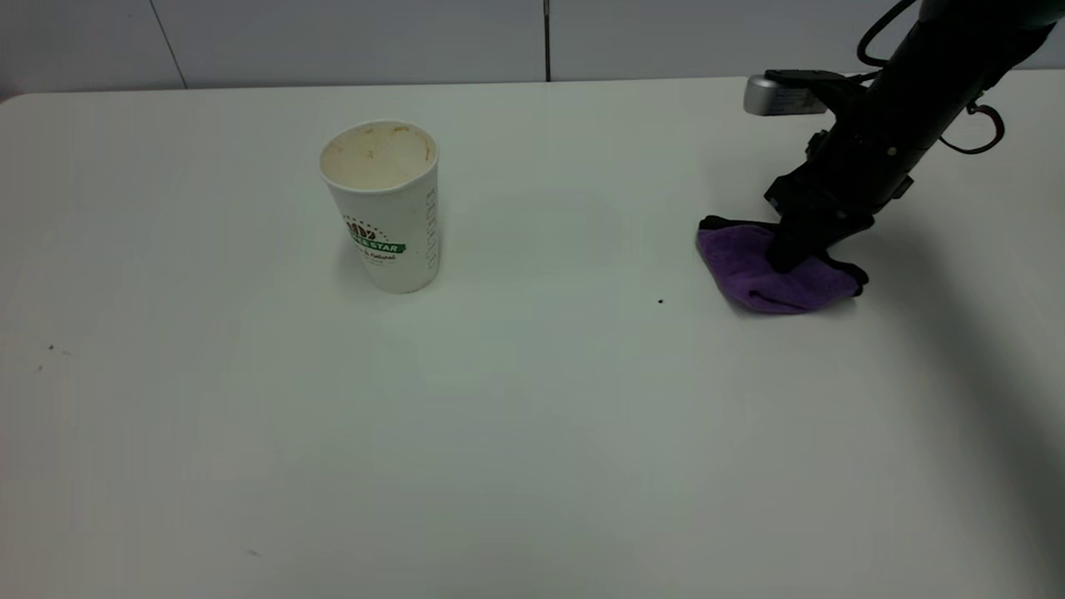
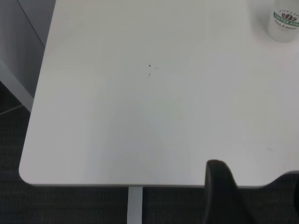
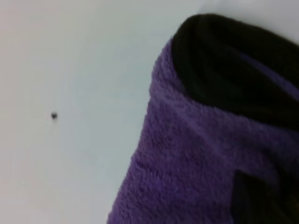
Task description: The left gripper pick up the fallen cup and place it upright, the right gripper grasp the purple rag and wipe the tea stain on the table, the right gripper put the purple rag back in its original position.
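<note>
One upright cup (image 1: 383,204), rag (image 1: 770,270) under rt claw (image 1: 790,254).

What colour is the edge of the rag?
Black, around the purple rag; the right wrist view shows it best.

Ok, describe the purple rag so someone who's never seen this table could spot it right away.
On the white table, look to the right side, where the right pincer presses down. Beneath it lies the purple rag, a small bunched fuzzy cloth with black edging, the only coloured fabric, far from the upright cup.

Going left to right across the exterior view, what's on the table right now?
cup, standing upright → tiny black speck → purple rag, with the right gripper down on it.
</note>
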`<state>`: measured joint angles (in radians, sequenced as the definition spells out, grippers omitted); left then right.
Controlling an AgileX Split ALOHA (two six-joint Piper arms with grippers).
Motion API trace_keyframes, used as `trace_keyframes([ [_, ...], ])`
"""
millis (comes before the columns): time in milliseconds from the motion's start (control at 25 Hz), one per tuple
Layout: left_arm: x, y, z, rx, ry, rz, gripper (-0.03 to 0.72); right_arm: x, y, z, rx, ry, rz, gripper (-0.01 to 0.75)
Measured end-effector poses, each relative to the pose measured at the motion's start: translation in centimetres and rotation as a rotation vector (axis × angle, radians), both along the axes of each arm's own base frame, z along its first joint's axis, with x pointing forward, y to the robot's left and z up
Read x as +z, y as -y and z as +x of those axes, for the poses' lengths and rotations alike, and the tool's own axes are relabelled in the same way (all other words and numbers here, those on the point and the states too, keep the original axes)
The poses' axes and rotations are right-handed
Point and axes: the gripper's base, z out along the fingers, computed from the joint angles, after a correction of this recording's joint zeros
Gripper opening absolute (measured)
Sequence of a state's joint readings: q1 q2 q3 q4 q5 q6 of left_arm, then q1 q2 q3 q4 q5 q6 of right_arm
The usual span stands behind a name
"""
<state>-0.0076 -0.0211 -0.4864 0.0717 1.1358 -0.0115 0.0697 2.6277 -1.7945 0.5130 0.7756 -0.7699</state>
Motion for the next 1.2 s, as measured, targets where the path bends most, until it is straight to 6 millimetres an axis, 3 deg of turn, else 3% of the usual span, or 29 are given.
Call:
trace_keyframes([
  [280,0.0,0.0,0.0,0.000,0.000,0.000,0.414,0.1,0.6,-0.3,-0.012,-0.043,-0.062,0.113],
  [360,0.0,0.0,0.0,0.000,0.000,0.000,0.414,0.4,1.0,-0.3,-0.003,-0.043,-0.109,0.174],
  [560,0.0,0.0,0.0,0.000,0.000,0.000,0.414,2.3,2.0,-0.1,0.061,-0.005,-0.214,0.411],
  [680,0.0,0.0,0.0,0.000,0.000,0.000,0.414,5.1,2.1,0.3,0.056,0.030,-0.214,0.505],
  [800,0.0,0.0,0.0,0.000,0.000,0.000,0.414,8.4,1.7,0.2,0.040,0.032,-0.168,0.534],
  [1000,0.0,0.0,0.0,0.000,0.000,0.000,0.414,14.4,1.1,-1.5,0.010,-0.065,-0.088,0.513],
  [1200,0.0,0.0,0.0,0.000,0.000,0.000,0.414,20.8,1.0,-3.1,-0.109,-0.057,-0.060,0.442],
])
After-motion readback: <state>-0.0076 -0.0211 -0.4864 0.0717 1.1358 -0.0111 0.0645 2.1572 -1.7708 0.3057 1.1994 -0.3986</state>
